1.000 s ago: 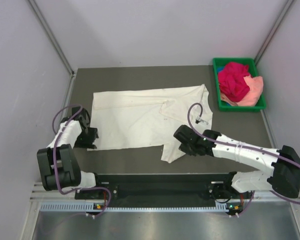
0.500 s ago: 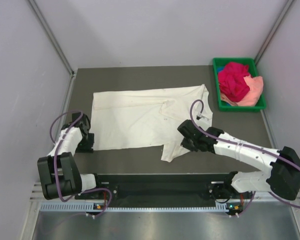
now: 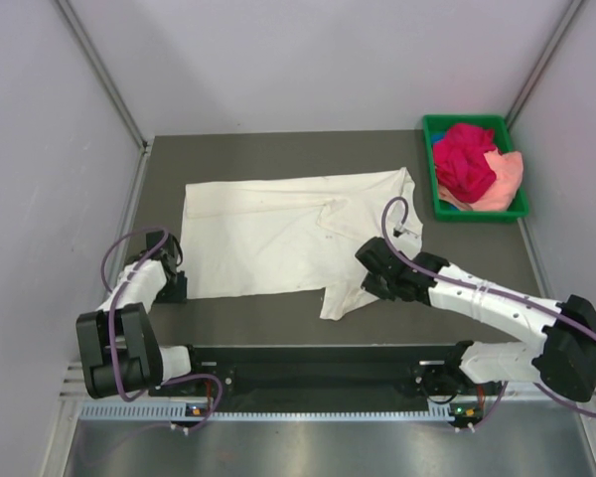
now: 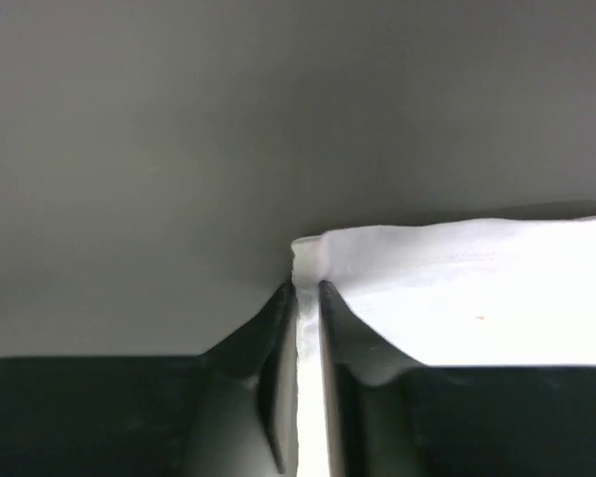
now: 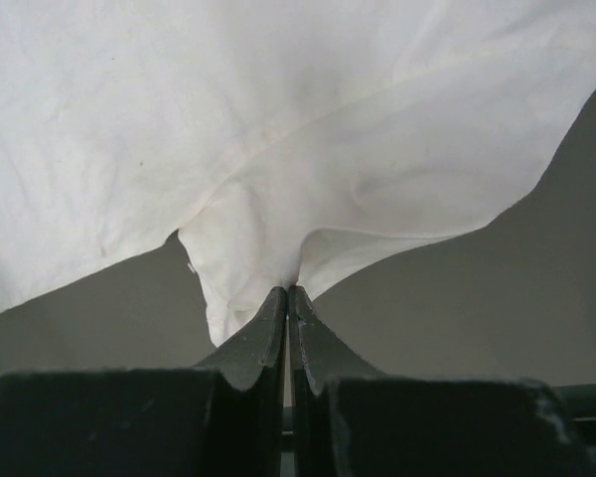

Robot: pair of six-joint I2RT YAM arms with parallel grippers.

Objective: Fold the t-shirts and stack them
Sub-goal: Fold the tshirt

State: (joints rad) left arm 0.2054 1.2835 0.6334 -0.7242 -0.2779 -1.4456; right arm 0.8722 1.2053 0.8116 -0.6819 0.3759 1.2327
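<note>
The cream-white t-shirt (image 3: 278,234) lies spread flat on the dark table, with a sleeve hanging toward the near edge. My left gripper (image 3: 179,288) is shut on its near left corner (image 4: 313,260). My right gripper (image 3: 370,283) is shut on the sleeve's edge (image 5: 278,248) at the shirt's near right. The magenta-red t-shirt (image 3: 464,159) and the peach-pink t-shirt (image 3: 504,179) lie crumpled in the green tray.
The green plastic tray (image 3: 437,204) stands at the table's back right corner. Grey walls close in the table on the left, back and right. Bare dark table (image 3: 258,318) lies between the shirt and the arm bases.
My left gripper moved toward the near edge along the shirt's left side to its near left corner. My right gripper shifted slightly with the sleeve edge.
</note>
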